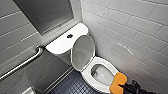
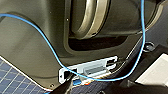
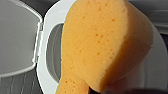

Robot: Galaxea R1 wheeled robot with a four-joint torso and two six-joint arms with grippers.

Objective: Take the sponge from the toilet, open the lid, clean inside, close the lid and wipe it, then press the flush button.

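1. The right gripper (image 1: 124,87) has its black fingers pinched onto the narrow middle of the sponge (image 1: 118,83). The rest of the sponge sticks out on either side of them.
2. In the right wrist view the sponge (image 3: 105,45) looms large. It is orange and pitted with small pores, narrow at the gripped middle and swelling to a rounded lobe on either side.
3. The sponge sits at the front edge of the toilet (image 1: 88,73), overlapping the white seat ring. Whether it touches the ring or is held just over it cannot be told.
4. Just beside the sponge the bowl (image 1: 101,73) is open, with a white inside and a shadowed drain.
5. The lid (image 1: 83,51) is raised and leans back against the tank, its grey underside facing forward. Its hinge (image 3: 38,41) shows in the right wrist view.
6. The flush button (image 1: 69,36) is a small dark spot in the middle of the flat white tank top.
7. A metal grab bar (image 1: 22,63) runs along the tiled wall (image 1: 130,25) beside the tank.
8. The floor (image 1: 72,86) is laid with small dark blue tiles.
9. In the left wrist view a blue cable (image 2: 37,32) loops across dark robot housing.
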